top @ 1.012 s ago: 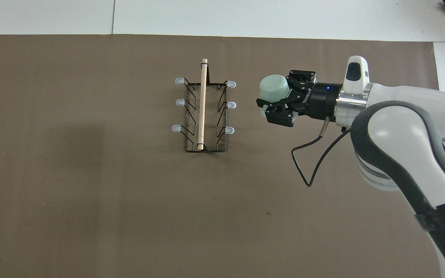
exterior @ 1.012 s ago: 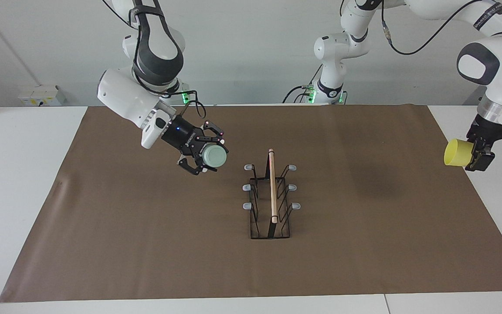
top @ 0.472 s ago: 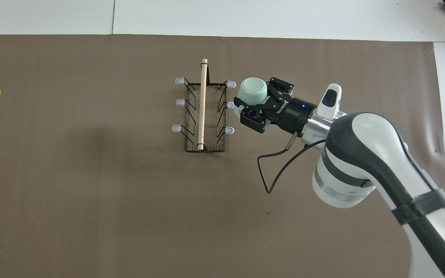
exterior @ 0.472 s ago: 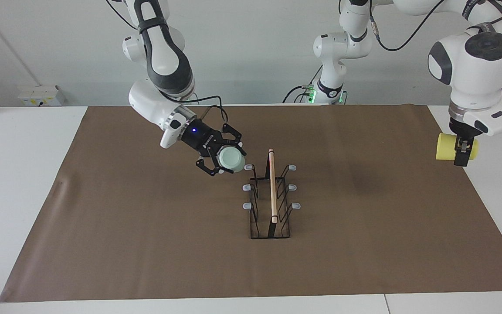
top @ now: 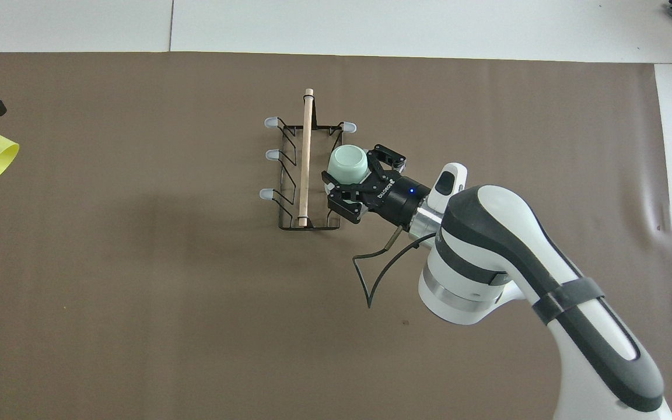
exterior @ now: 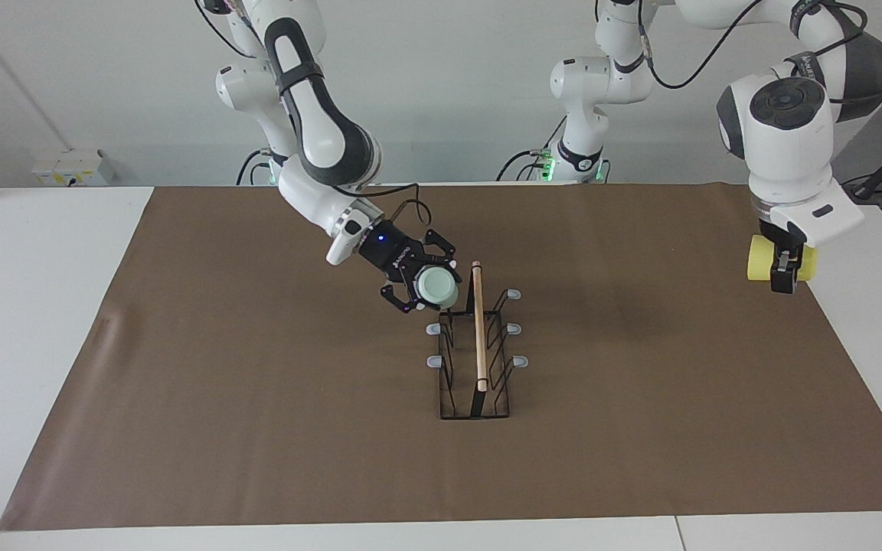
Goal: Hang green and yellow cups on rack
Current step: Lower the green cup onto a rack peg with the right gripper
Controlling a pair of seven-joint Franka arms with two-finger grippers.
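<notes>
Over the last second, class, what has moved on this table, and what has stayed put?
The right claw, shut on the green cup, has carried it toward the rack; the cup now covers the prong on the right arm's side nearest the robots. The left claw has turned with the yellow cup and edged slightly toward the rack. Nothing was taken up or let go. The rack has not moved.

Pale mint green cup, bright yellow cup, black wire rack, brown table cover

Green cup tilted sideways at rack prongs, robots' end. Yellow cup sideways, aloft over mat edge.
</notes>
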